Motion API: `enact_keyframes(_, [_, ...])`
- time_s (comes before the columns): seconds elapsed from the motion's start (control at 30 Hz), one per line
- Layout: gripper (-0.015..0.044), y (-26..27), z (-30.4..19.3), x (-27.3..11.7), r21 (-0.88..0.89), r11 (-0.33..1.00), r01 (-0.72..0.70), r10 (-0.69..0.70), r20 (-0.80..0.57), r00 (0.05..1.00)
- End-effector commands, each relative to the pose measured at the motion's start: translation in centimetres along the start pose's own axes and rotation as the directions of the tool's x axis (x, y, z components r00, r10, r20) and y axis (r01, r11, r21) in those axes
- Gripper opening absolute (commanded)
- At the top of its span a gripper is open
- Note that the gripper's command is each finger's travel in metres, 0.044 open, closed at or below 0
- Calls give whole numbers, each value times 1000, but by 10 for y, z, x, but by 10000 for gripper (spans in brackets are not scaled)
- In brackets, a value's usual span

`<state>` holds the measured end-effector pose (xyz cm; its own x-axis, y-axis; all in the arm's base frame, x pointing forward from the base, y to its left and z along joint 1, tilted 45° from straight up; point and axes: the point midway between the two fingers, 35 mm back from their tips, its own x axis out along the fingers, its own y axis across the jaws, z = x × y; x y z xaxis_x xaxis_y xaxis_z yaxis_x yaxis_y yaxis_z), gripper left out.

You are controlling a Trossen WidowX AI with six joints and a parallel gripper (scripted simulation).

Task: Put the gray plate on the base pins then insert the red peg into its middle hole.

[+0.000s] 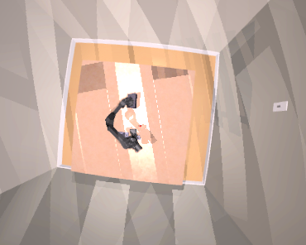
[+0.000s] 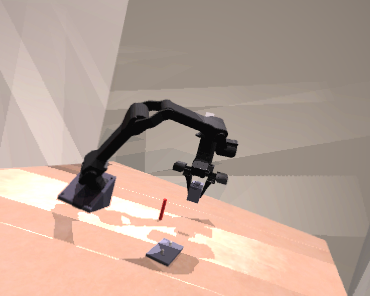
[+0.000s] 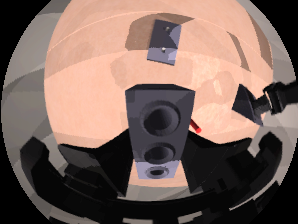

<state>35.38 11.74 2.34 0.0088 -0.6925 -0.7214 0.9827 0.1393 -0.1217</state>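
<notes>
My gripper (image 2: 195,192) (image 3: 154,125) is shut on the gray plate (image 2: 194,194) (image 3: 141,138), which hangs in the air between the fingers. Its holes face the wrist camera. The base (image 2: 164,257) (image 3: 159,41) rests on the table with two small pins standing up from it, and no plate is on it. In the exterior view the held plate is above and to the right of the base. The red peg (image 1: 140,126) (image 2: 162,209) (image 3: 196,126) stands about upright behind the base in the exterior view; the held plate partly covers it in the wrist view.
The arm's mount (image 1: 132,100) (image 2: 102,191) (image 3: 244,106) stands on the table (image 1: 93,153) (image 2: 288,265), at the left in the exterior view. Bright light bands and shadows cross the wooden top. The red peg stands between the mount and the held plate in the exterior view.
</notes>
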Motion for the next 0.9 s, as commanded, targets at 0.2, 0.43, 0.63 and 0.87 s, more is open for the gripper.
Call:
enact_keyframes(0.2, [0,1,30,13,35,999,2,-2,-11,1000])
enact_keyframes(0.43, [0,0,51,23,58,998,1,0,-14,1000])
enact_keyframes(0.63, [0,-2,69,32,78,997,0,1,-15,1000])
enact_keyframes(0.87, [0,-6,89,42,102,995,0,1,-13,1000])
